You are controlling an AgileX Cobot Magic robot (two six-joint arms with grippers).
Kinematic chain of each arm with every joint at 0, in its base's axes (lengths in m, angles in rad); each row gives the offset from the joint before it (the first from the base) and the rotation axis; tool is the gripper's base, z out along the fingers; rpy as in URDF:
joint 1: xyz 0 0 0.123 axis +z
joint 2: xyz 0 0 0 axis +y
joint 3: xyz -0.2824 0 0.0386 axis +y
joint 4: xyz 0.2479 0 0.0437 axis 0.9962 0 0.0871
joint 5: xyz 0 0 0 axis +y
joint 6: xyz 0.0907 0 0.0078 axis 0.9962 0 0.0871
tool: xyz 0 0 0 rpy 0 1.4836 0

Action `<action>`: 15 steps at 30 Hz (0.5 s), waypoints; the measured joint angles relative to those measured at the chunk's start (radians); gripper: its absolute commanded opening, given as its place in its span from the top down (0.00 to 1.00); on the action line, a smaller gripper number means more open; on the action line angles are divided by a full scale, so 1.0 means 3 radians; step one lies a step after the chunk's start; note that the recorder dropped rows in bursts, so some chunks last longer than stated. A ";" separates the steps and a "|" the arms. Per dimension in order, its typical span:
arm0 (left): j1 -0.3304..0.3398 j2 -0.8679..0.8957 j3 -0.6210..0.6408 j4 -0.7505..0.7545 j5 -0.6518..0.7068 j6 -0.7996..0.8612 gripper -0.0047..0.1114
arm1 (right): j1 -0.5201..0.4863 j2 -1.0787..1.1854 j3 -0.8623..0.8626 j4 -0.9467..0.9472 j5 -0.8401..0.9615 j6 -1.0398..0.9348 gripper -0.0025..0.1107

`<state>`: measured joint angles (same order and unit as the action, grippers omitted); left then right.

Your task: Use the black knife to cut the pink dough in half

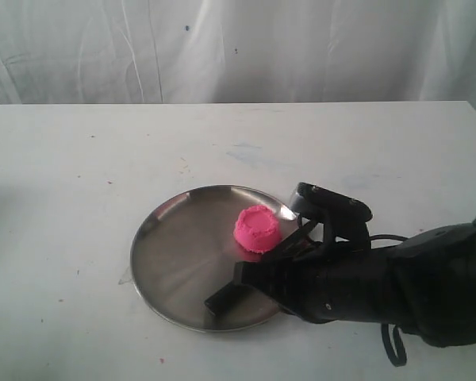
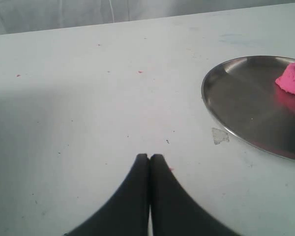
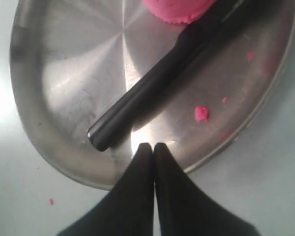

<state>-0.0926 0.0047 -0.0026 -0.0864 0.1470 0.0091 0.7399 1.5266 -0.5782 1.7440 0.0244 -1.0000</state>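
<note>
The pink dough is one rounded lump on the right part of the steel plate; it also shows in the left wrist view and the right wrist view. The black knife lies flat in the plate, with its far end beside the dough. Its handle end pokes out from under my right arm. My right gripper hovers shut and empty over the plate's near rim, just beside the handle end and not holding it. My left gripper is shut on nothing over bare table, left of the plate.
Pink crumbs lie in the plate, and one lies on the table. A small clear scrap sits on the white table by the plate's rim. A white curtain closes off the back.
</note>
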 measured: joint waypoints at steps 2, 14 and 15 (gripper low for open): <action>0.0000 0.0000 0.0000 0.0000 0.0000 0.0000 0.96 | 0.0000 0.0000 -0.0014 0.0002 -0.0081 0.0000 0.98; 0.0000 0.0000 0.0000 0.0000 0.0000 0.0000 0.96 | 0.0000 -0.0186 -0.0351 -0.0589 -0.0375 -0.1192 0.98; 0.0000 0.0000 0.0000 0.0000 0.0000 0.0000 0.96 | 0.0000 -0.0218 -0.0392 -0.0643 -0.0500 -0.1288 0.98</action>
<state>-0.0926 0.0047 -0.0026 -0.0864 0.1470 0.0091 0.7399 1.4610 -0.6957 1.5513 -0.1255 -1.3864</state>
